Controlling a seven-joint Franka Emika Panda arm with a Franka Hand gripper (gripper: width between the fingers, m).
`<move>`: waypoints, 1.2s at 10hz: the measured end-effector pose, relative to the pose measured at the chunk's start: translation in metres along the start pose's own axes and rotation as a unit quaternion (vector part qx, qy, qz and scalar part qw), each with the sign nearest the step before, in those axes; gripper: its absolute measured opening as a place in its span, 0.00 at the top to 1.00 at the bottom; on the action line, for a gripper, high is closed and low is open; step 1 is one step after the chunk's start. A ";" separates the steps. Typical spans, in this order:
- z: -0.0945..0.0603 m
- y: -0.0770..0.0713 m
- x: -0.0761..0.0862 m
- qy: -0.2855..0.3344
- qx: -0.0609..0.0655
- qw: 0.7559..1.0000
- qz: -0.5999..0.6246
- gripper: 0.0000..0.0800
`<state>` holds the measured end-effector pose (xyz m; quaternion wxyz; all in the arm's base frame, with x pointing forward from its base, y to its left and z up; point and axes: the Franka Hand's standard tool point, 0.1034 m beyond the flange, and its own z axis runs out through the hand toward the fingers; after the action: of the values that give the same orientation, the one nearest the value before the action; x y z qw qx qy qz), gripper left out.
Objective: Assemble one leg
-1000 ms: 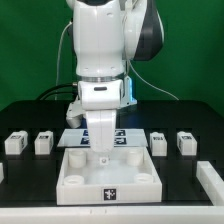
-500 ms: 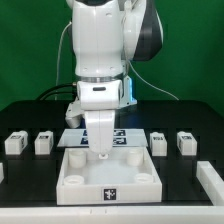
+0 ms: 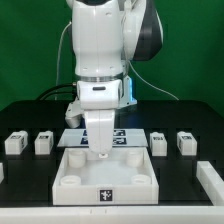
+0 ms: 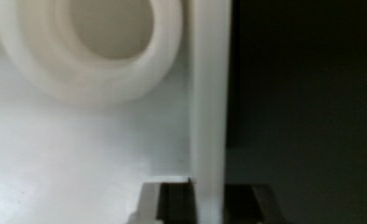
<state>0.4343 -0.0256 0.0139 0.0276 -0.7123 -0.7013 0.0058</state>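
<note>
The large white tray (image 3: 75, 183) with round corner studs lies in the middle of the black table, a marker on its front face. My gripper (image 3: 100, 152) reaches down onto the tray's back wall. In the wrist view my gripper (image 4: 210, 196) has one dark finger (image 4: 169, 203) on each side of the thin white wall (image 4: 206, 120) and is shut on it. A round stud (image 4: 91, 45) shows beside the wall. Small white legs with markers lie in a row: two at the exterior view's left (image 3: 14, 143) (image 3: 43, 143), two at its right (image 3: 158, 143) (image 3: 186, 143).
The marker board (image 3: 128, 137) lies flat behind the tray, partly hidden by the arm. Another white part (image 3: 210, 176) sits at the exterior view's right edge, and one (image 3: 2, 172) at its left edge. A green wall stands behind the table.
The tray has shifted a little toward the exterior view's left, its front marker with it. My gripper has stayed on the back wall.
</note>
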 end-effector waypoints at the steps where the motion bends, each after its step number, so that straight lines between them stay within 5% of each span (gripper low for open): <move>1: 0.000 0.000 0.000 0.000 0.000 1.000 0.000 0.93; 3: -0.001 0.003 0.004 0.001 -0.001 1.000 0.004 0.93; 10: 0.000 0.049 0.082 0.028 -0.024 0.999 0.011 0.93; 12: 0.000 0.054 0.086 0.031 -0.030 0.999 0.007 0.93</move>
<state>0.4898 0.0593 0.0138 0.0277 -0.7177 -0.6948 -0.0373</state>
